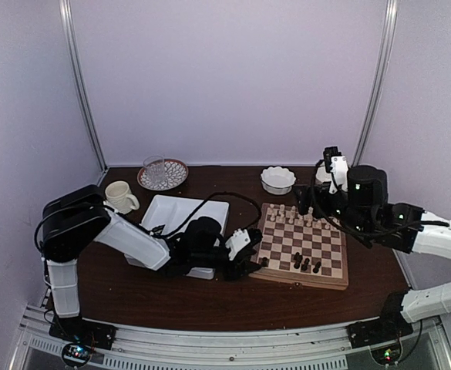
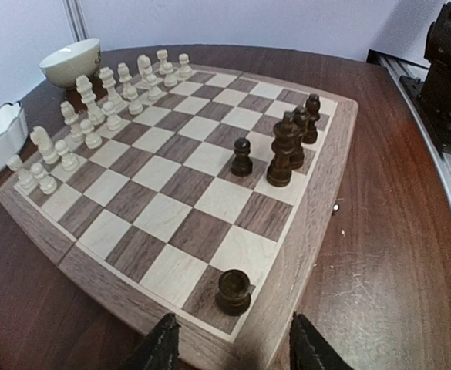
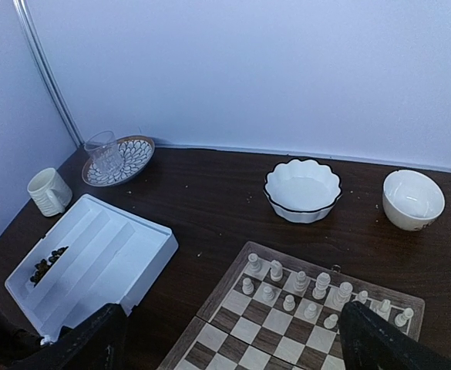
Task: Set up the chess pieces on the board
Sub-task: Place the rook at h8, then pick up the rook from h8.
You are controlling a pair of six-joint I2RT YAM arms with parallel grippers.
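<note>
The board (image 1: 329, 245) lies right of centre. Cream chessmen (image 2: 94, 108) fill its far rows. A dark rook (image 2: 233, 291) stands free on the corner square nearest my left gripper (image 2: 237, 353), which is open just left of the board's edge (image 2: 325, 193), with nothing between its fingers. Several more dark chess pieces (image 2: 287, 146) cluster along the same side. More dark pieces (image 3: 48, 264) lie in the white tray (image 3: 94, 254). My right gripper (image 3: 237, 347) hangs wide open and empty above the board's far side (image 3: 233, 324).
A cream mug (image 1: 119, 196) and a glass on a patterned plate (image 1: 162, 173) stand at the back left. A scalloped white bowl (image 1: 277, 179) and a plain white bowl (image 3: 414, 199) sit behind the board. The left arm reaches across the tray (image 1: 183, 212).
</note>
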